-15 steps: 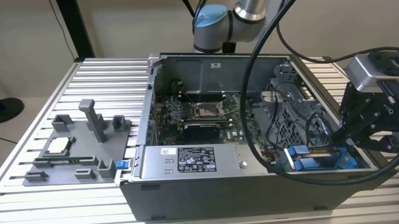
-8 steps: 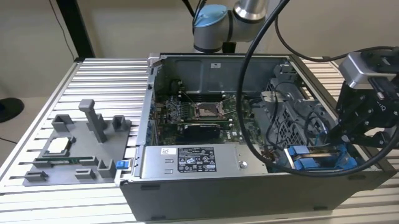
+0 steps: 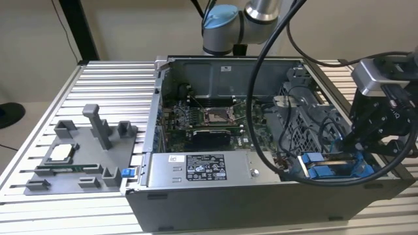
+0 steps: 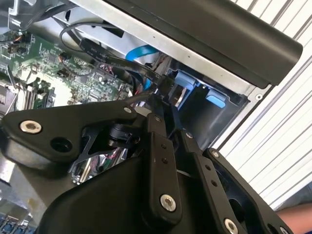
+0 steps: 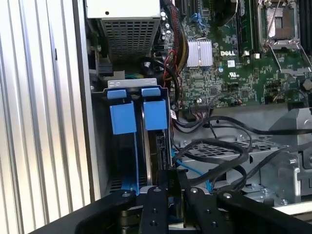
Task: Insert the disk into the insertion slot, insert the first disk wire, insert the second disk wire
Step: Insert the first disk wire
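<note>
The insertion slot (image 5: 130, 83) is a grey metal bay at the open computer case's corner, on the exterior view's right. Blue carrier frames stand in it side by side, and the disk (image 5: 156, 115) sits edge-on in the one nearer the motherboard; its blue frame (image 3: 321, 171) also shows from outside. My black gripper (image 3: 346, 147) hangs just above that bay. In both wrist views its fingers meet (image 4: 161, 100) (image 5: 171, 178) on the black connector of a disk wire (image 4: 165, 88) right beside the disk. A light-blue wire (image 5: 195, 171) runs close by.
The labelled grey power supply box (image 3: 205, 169) lies along the case's front, with the motherboard (image 3: 216, 115) behind it. Black cables (image 5: 219, 146) loop over the grey drive cage (image 3: 307, 122). A grey parts fixture (image 3: 78, 156) sits on the slatted table at the exterior view's left.
</note>
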`<move>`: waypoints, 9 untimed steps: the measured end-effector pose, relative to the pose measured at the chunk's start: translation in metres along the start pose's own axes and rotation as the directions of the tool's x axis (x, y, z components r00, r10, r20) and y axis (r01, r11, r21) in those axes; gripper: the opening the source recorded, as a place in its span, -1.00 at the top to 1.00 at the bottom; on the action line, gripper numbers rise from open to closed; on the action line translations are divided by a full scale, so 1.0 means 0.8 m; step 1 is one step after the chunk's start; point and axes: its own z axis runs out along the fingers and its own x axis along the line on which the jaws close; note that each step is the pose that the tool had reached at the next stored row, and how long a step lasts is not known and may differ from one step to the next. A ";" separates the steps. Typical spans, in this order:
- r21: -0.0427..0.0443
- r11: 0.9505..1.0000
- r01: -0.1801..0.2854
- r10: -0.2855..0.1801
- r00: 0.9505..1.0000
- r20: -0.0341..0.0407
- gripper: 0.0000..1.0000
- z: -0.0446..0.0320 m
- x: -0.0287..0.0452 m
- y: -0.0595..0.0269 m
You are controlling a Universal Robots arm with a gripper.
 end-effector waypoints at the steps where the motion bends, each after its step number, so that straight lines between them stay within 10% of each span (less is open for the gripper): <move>1: 0.000 1.000 0.003 -0.003 1.000 -0.001 1.00 0.0004 0.0000 0.000; 9: 0.000 1.000 0.007 -0.007 1.000 -0.001 1.00 0.0006 0.0000 0.000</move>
